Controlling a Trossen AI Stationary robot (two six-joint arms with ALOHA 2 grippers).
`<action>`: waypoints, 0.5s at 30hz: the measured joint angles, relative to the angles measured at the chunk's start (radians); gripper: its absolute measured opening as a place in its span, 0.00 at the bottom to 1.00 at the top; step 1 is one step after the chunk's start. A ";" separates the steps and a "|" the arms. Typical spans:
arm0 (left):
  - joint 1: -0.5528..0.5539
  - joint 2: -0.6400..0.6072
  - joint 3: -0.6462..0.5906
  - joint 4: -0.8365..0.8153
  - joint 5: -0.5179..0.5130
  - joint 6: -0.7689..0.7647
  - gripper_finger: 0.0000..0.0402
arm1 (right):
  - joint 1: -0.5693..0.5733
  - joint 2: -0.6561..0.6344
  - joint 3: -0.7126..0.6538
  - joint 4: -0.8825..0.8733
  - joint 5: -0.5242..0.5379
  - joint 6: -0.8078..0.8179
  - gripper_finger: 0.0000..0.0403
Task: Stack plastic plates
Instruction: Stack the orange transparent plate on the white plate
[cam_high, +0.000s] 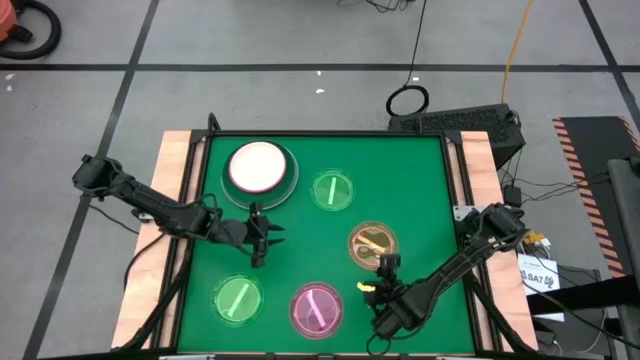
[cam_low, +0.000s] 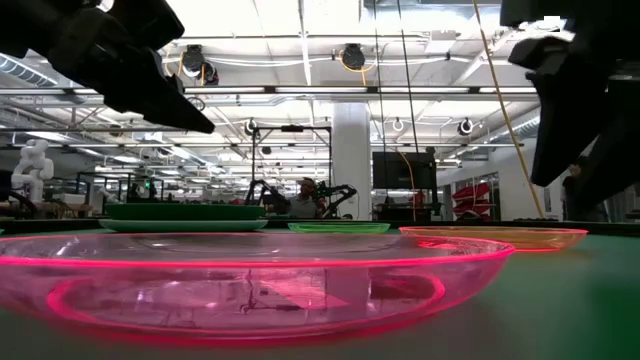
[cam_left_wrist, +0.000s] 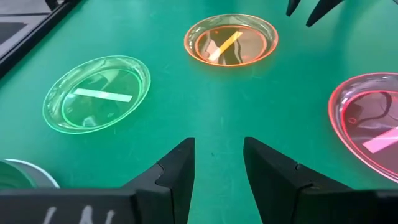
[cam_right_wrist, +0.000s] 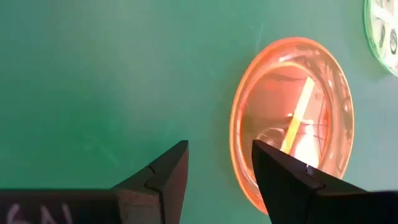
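Both pincers stand parted and empty: the left gripper (cam_high: 258, 243) at centre-left of the green table mat (cam_high: 420, 180), the right gripper (cam_high: 386, 268) hovering at the near edge of the small see-through amber plate (cam_high: 372, 243). A white plate on a dark-green plate (cam_high: 261, 168) sits upper left. Small see-through green plates (cam_high: 333, 190) (cam_high: 238, 298) and a pink plate (cam_high: 316, 308) lie apart.

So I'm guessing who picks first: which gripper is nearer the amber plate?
Right. The right gripper hovers open at the amber plate's near edge; the left gripper, also open, sits farther off over bare mat beside the white plate stack.
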 joint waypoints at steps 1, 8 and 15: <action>0.002 0.000 0.000 -0.001 0.000 0.001 0.36 | -0.002 0.000 -0.009 -0.001 0.000 0.000 0.42; 0.007 0.000 0.000 -0.003 0.000 0.005 0.36 | -0.025 0.000 -0.091 0.016 -0.030 0.002 0.42; 0.007 0.000 0.000 -0.004 0.000 0.013 0.36 | -0.053 0.000 -0.125 0.029 -0.026 -0.032 0.42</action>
